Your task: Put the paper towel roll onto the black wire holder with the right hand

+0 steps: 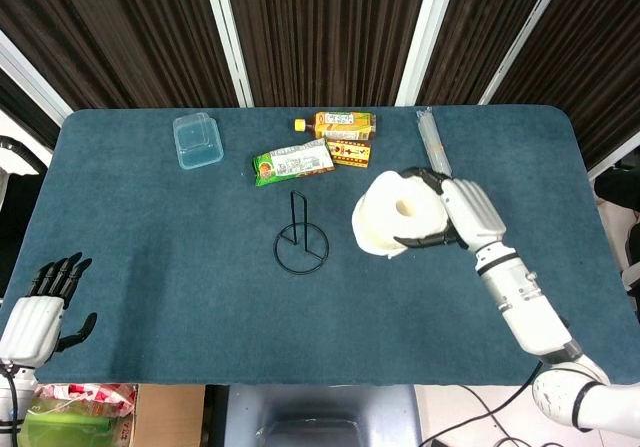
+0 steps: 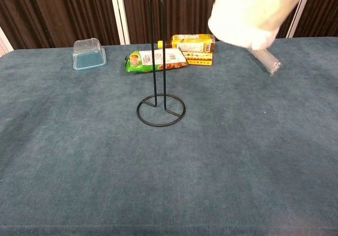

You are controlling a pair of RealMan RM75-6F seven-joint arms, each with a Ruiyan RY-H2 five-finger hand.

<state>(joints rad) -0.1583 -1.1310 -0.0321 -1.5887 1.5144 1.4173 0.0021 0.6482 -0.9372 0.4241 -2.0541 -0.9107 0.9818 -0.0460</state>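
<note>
paper towel roll [image 1: 392, 214] gripped by right hand [image 1: 463, 218], held above table [image 1: 150, 257], right of black wire holder [image 1: 300, 235], not on it | left hand [image 1: 40, 307] fingers spread, nothing held

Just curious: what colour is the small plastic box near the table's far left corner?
Clear with a pale blue tint; chest view shows it best.

You're at lab-style test bench: blue felt-covered table [image 1: 150, 267], dark slatted wall panels [image 1: 320, 27] with white strips behind, loose cables [image 1: 480, 407] on floor.
</note>
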